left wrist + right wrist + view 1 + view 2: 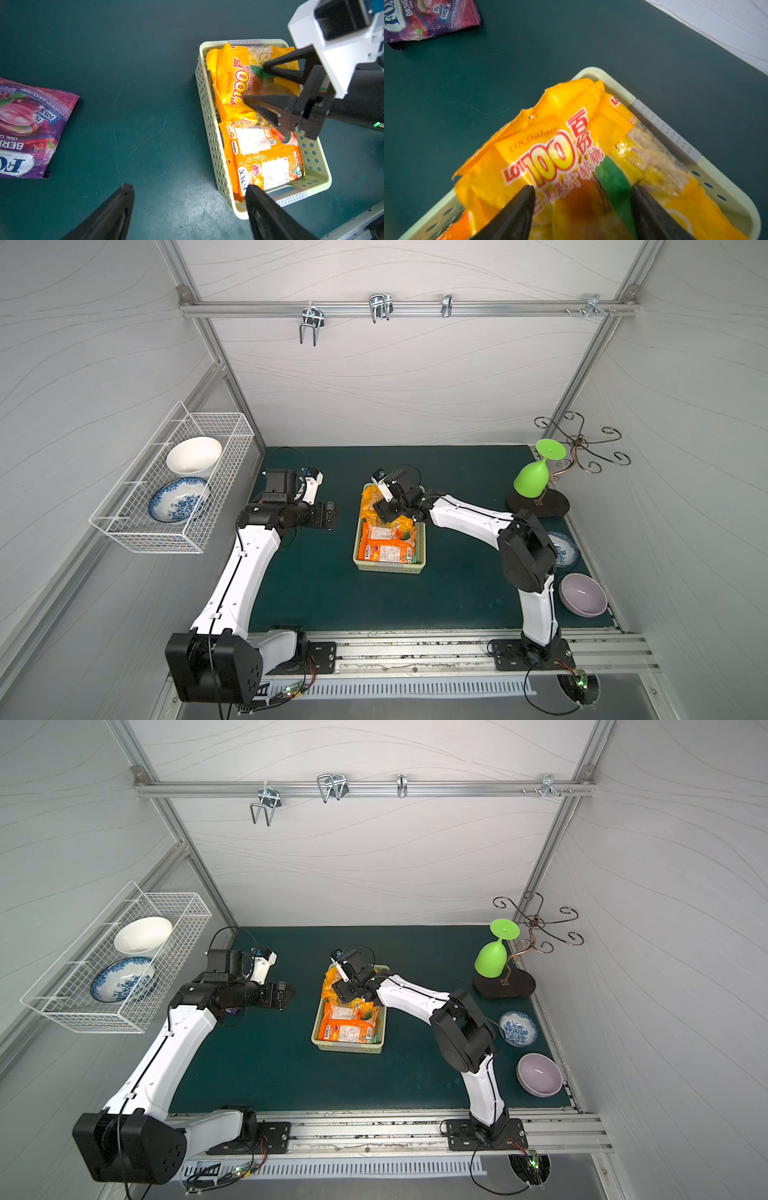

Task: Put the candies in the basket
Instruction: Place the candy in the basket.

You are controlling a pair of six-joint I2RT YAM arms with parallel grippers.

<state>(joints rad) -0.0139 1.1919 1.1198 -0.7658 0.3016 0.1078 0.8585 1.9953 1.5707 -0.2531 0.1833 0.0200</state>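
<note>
Left wrist view: basket [209, 124] mid-mat, holding yellow bag [230, 68] and orange bags [268, 166]. Right gripper [254, 83] spread wide just above yellow bag, gripping nothing, I judge. Left gripper [188, 193] wide open, empty. Purple bag [27, 128] lies near mat's left edge, well apart from basket: only one I see outside.

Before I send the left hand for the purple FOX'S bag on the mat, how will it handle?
Probably floppy: the purple FOX'S bag lies flat with creased film, so it should sag from a pinch. Likely slippery, given its glossy sheen. Being flat, it shouldn't roll; pushed along the mat it would probably slide or crumple.
</note>
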